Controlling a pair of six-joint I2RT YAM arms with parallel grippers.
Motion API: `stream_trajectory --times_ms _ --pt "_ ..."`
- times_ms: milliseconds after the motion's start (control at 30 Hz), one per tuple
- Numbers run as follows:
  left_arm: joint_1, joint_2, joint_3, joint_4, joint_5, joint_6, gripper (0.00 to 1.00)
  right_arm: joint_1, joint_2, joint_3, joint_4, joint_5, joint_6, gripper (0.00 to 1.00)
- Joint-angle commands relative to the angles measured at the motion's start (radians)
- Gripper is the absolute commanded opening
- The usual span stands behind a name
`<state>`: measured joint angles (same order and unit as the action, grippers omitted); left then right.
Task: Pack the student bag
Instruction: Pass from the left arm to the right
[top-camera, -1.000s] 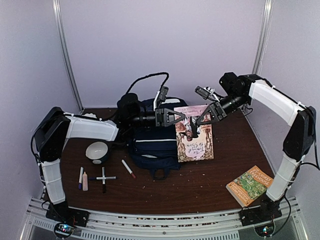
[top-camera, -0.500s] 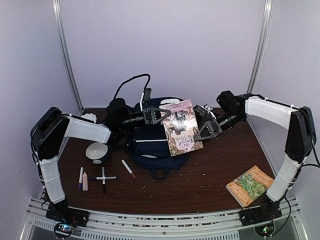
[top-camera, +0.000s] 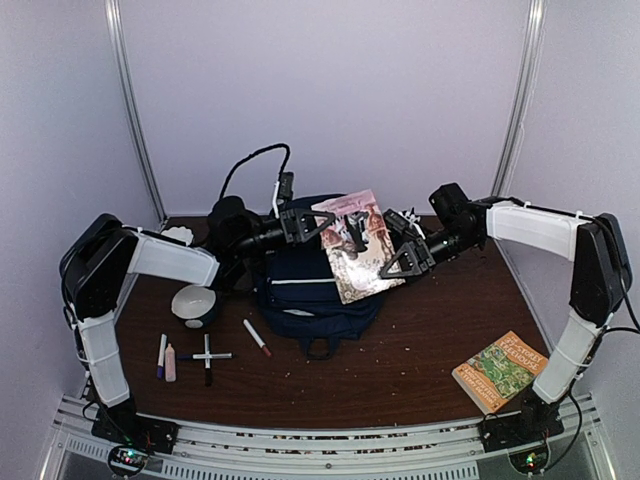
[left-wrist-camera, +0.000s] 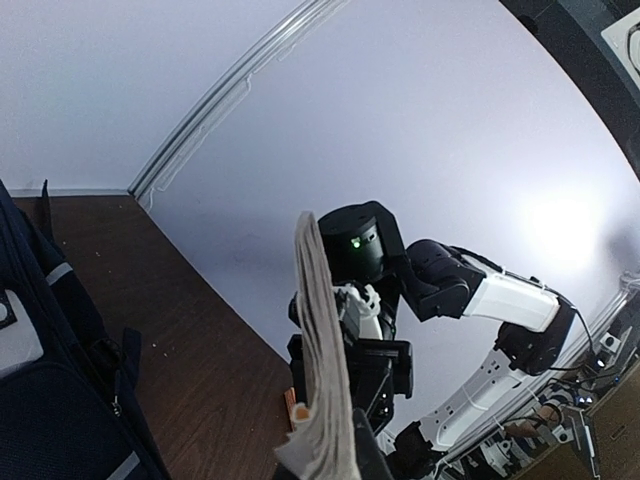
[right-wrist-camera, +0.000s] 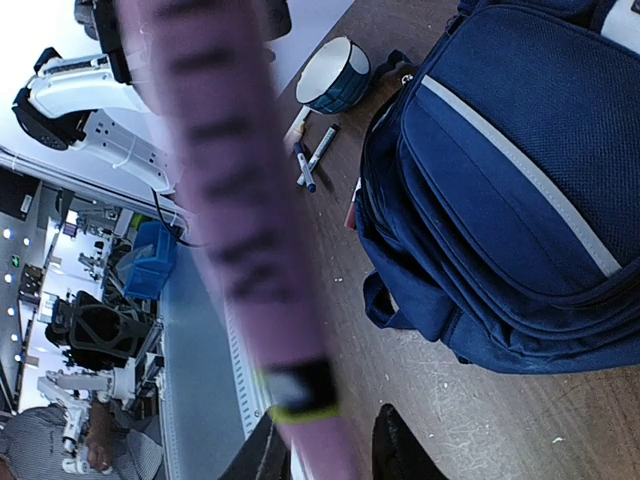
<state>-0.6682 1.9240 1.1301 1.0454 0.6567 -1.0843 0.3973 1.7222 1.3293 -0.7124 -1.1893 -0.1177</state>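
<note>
Two arms share one book (top-camera: 352, 250), held in the air and tilted, directly over the student bag (top-camera: 305, 295). The L gripper (top-camera: 322, 226) is pressed together on the book's upper-left edge. L wrist cam shows the pages edge-on, rising out from its fingers, so that reads as a pinch. The R gripper (top-camera: 388, 262) sits at the lower-right edge. R wrist cam has the pink edge running down btwn its two fingers (right-wrist-camera: 395, 448) w/ a gap visible on one side, so can't tell if it clamps or only brackets the book.

Why the double hold: prob bc the L gripper is handing the book over to the R, which closes on it as the L is about to let go. The tilt looks meant to aim the low edge at the bag's opening.

The bag lies flat at mid-table (top-camera: 420, 350), toward the back, btwn both arms and under the book. Its opening is hidden behind the book and grippers, so can't tell how wide it gapes.

A bowl (top-camera: 195, 303) and a marker (top-camera: 257, 337) lie left of the bag, w/ more pens (top-camera: 165, 355) nearer the L arm base. A second book (top-camera: 500, 370) lies by the R arm base. All of these sit outside the bag, so packing looks early.

Risk: if the R side is loose, the book may pivot round the L pinch and miss.
</note>
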Motion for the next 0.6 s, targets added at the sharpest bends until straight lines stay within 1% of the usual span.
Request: stream_trajectory --times_ms 0,67,133,200,300,333,367,433,467,500,567 --pt "0.007 -0.036 -0.003 0.036 -0.017 0.020 0.00 -0.011 -0.034 -0.043 0.119 -0.040 0.111 0.25" --pt "0.008 -0.036 0.001 0.000 -0.020 0.034 0.00 -0.019 -0.054 -0.062 0.157 -0.039 0.144 0.17" --pt "0.008 -0.036 0.005 -0.050 -0.024 0.050 0.00 -0.024 -0.074 -0.081 0.189 -0.032 0.177 0.06" --pt "0.010 -0.045 0.019 -0.156 -0.045 0.090 0.17 -0.030 -0.090 -0.093 0.205 0.003 0.205 0.00" --pt "0.010 -0.089 0.017 -0.335 -0.125 0.214 0.41 -0.058 -0.097 -0.096 0.212 0.020 0.249 0.00" --pt "0.010 -0.107 0.017 -0.394 -0.151 0.261 0.47 -0.073 -0.097 -0.096 0.214 0.024 0.263 0.00" --pt "0.010 -0.128 0.024 -0.505 -0.174 0.320 0.51 -0.088 -0.096 -0.096 0.211 0.028 0.273 0.00" --pt "0.010 -0.170 0.051 -0.658 -0.211 0.459 0.52 -0.117 -0.095 -0.096 0.193 0.033 0.278 0.00" --pt "0.010 -0.192 0.063 -0.776 -0.237 0.532 0.53 -0.130 -0.093 -0.095 0.173 0.037 0.268 0.00" --pt "0.010 -0.213 0.072 -0.825 -0.251 0.611 0.54 -0.142 -0.094 -0.094 0.150 0.041 0.248 0.00" --pt "0.007 -0.248 0.093 -1.003 -0.307 0.750 0.54 -0.163 -0.099 -0.101 0.121 0.042 0.219 0.00"
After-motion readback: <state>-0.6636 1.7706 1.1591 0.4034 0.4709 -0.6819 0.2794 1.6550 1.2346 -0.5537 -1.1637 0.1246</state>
